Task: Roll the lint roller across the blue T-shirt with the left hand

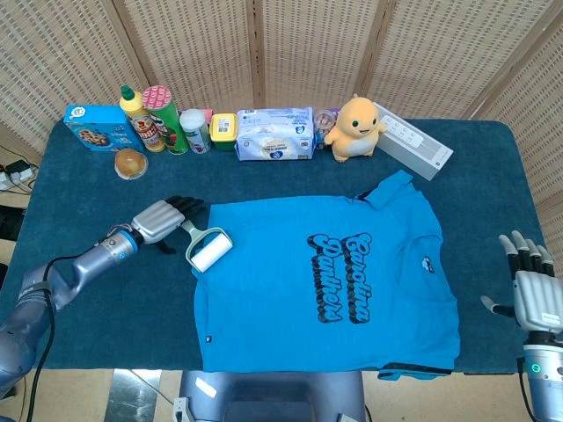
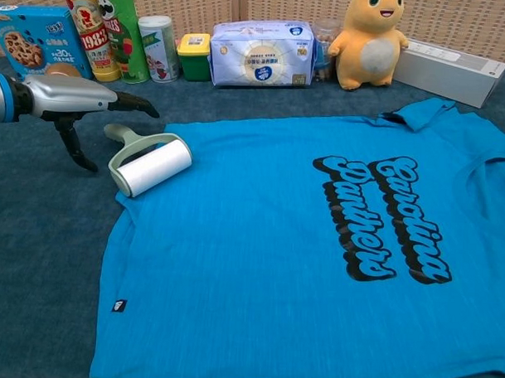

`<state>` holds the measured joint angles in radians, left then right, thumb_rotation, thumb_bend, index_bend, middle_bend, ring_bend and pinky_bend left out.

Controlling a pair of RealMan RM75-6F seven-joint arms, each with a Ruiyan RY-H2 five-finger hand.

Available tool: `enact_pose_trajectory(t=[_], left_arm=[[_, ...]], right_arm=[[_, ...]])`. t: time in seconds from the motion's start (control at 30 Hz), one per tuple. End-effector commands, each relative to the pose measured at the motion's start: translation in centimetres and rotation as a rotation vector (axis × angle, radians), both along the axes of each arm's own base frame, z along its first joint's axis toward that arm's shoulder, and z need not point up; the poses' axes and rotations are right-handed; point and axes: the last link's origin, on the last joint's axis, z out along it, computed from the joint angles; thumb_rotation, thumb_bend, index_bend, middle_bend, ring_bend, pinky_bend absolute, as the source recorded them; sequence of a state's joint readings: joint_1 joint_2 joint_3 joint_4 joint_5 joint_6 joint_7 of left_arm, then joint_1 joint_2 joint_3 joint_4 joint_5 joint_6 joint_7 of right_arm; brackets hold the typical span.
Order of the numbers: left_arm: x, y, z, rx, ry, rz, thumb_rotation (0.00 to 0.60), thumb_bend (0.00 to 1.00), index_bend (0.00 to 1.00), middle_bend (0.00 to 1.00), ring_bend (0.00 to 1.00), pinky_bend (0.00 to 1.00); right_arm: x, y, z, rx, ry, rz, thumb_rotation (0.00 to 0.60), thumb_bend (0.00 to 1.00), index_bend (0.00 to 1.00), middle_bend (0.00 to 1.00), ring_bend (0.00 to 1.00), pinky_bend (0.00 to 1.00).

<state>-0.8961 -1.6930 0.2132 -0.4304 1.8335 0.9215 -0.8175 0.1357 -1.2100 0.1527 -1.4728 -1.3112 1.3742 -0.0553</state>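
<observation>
Head view: blue-covered table, things listed from its left side to its right.
Left hand: hovering just left of the lint roller's handle, dark fingers stretched out over it and thumb hanging below; it holds nothing, and the chest view shows a gap between hand and handle.
Lint roller: lying at the shirt's upper left corner, white drum resting on the shirt's edge, grey-green handle angled back toward the left hand and lying on bare table.
Handling, roller: looks like light, rigid plastic; the drum is probably sticky and free to spin, so it is a poor place to grip.
Where to take hold: the curved handle, wrapped from above with the thumb underneath, leaving the drum free to turn.
Blue T-shirt: spread flat, printed side up, collar toward the right.
Handling, shirt: soft, thin cloth that may bunch or drag under a sticky drum, so light, even pressure seems wise.
Back row: cookie box, bottles and cans, wipes pack, yellow plush toy, long white box.
Right hand: at the table's right edge, well apart from the shirt, fingers spread and empty.
</observation>
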Motion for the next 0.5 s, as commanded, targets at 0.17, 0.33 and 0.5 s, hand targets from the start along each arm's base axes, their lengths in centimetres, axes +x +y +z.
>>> enact_pose_trajectory(t=[0.17, 0.33, 0.5], left_arm=[[0.33, 0.14, -0.89, -0.009, 0.012, 0.002, 0.600, 0.13, 0.13, 0.20, 0.12, 0.12], [0.65, 0.33, -1.03, -0.003, 0.012, -0.007, 0.600, 0.13, 0.20, 0.28, 0.17, 0.13], [0.91, 0.30, -1.10, 0.001, 0.002, -0.020, 0.600, 0.14, 0.29, 0.36, 0.23, 0.15]], right_arm=[[-0.13, -0.02, 0.14, -0.005, -0.004, -0.006, 0.600, 0.00, 0.02, 0.00, 0.00, 0.00], [-0.13, 0.04, 0.37, -0.015, -0.006, -0.005, 0.600, 0.00, 0.02, 0.00, 0.00, 0.00], [-0.15, 0.10, 0.48, -0.018, -0.010, -0.006, 0.600, 0.00, 0.02, 0.00, 0.00, 0.00]])
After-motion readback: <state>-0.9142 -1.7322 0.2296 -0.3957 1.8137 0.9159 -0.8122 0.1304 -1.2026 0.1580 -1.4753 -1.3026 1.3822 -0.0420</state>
